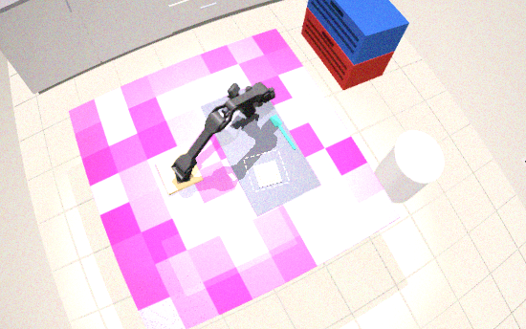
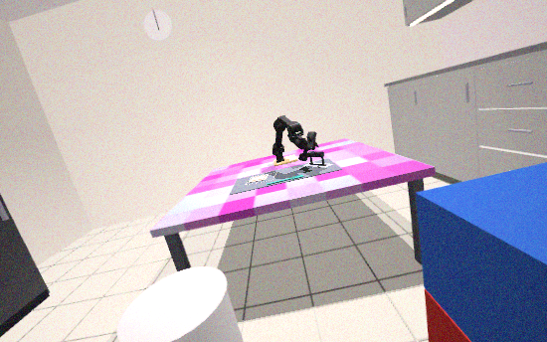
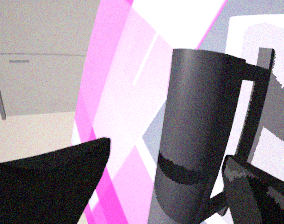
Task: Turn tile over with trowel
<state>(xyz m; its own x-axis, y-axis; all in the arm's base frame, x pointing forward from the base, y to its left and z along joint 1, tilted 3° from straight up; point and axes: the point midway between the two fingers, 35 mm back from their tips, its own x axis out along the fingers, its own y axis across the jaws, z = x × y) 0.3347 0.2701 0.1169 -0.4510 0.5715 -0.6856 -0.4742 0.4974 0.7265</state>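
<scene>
The trowel (image 3: 198, 100) (image 2: 316, 154) has a thick black grip joined by posts to a black spine over a pale blade. It rests at the far end of the grey mat (image 1: 303, 181). My gripper (image 3: 167, 155) is open, and its fingertips are on either side of the grip with gaps between. The arm hides most of the trowel in the top view. The white tile (image 1: 268, 173) (image 2: 259, 178) lies flat inside the dashed outline (image 1: 284, 166) near the mat's other end. No mark shows on its upper face; its underside is hidden.
A cyan tool (image 1: 286, 134) lies along the mat's long edge, near the trowel. The arm's base stands on a yellow board (image 1: 192, 182). A white cylinder (image 1: 404, 172) and stacked blue and red boxes (image 1: 378, 45) stand beside the table.
</scene>
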